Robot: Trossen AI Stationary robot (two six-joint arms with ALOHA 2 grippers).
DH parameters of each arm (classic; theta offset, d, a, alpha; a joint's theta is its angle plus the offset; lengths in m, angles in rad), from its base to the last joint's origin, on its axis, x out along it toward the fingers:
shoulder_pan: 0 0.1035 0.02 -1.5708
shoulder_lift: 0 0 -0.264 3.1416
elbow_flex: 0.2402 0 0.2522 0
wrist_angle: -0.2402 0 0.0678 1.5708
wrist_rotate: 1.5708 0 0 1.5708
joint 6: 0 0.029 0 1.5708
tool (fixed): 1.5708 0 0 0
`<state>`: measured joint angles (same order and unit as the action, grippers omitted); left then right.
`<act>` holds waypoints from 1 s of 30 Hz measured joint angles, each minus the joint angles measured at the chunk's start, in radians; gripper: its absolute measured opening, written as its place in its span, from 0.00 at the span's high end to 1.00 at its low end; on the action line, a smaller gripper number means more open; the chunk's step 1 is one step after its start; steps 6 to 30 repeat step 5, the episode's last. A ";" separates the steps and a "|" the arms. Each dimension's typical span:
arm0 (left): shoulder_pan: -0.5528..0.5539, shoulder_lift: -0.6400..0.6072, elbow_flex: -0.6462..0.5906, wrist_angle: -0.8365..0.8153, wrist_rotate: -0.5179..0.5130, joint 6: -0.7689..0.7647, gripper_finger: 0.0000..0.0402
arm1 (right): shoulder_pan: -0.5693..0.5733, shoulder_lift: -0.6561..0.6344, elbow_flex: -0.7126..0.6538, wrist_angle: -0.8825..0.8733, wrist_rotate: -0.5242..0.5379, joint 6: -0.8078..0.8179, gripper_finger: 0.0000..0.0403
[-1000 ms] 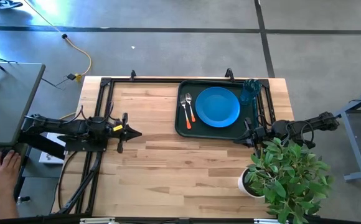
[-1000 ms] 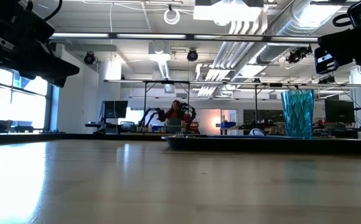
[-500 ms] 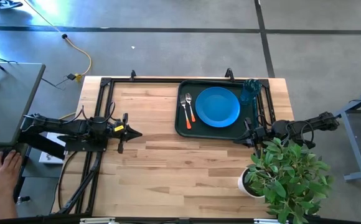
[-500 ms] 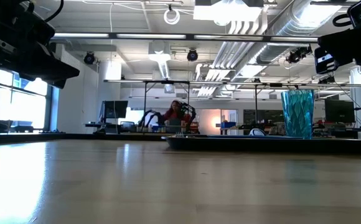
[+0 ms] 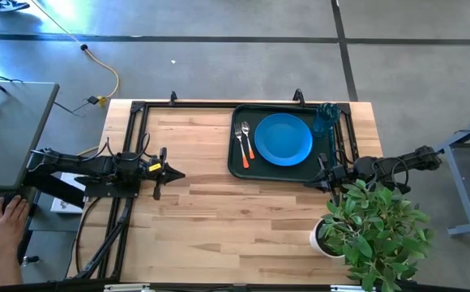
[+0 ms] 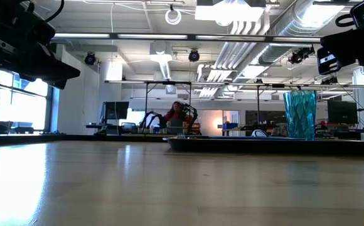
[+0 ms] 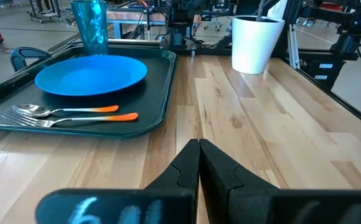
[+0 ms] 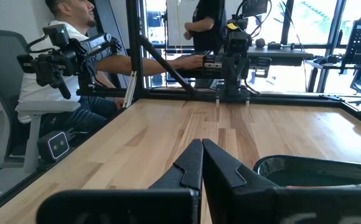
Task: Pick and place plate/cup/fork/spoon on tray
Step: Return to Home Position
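The dark tray [image 5: 237, 166] lies at the table's far right. On it rest the blue plate [image 5: 284, 139], the fork [image 5: 237, 139] and spoon [image 5: 247, 138] side by side left of the plate, and the teal cup [image 5: 326, 118] upright at its far right corner. My left gripper [image 5: 180, 173] is shut and empty above the table's left middle. My right gripper [image 5: 309, 182] is shut and empty at the tray's near right corner. The left wrist view shows the plate [image 7: 91, 74], fork [image 7: 68, 117], spoon [image 7: 65, 110], cup [image 7: 89, 26] and my shut fingers [image 7: 199, 149].
A potted plant [image 5: 373, 227] in a white pot [image 7: 255, 35] stands at the table's near right corner, beside my right arm. A black frame [image 5: 134, 146] runs along the table's left and far sides. A person sits beyond the left edge [image 8: 62, 56], a hand [image 5: 8, 217] showing.
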<state>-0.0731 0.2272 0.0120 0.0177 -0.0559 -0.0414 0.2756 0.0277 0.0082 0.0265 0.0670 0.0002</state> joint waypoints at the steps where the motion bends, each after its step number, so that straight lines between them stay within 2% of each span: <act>1: 0.000 0.000 0.000 0.000 0.000 0.000 1.00 | 0.000 0.000 0.000 0.000 0.000 0.000 1.00; 30: 0.000 0.000 0.000 0.000 0.000 0.000 1.00 | 0.000 0.000 0.000 0.000 0.000 0.000 1.00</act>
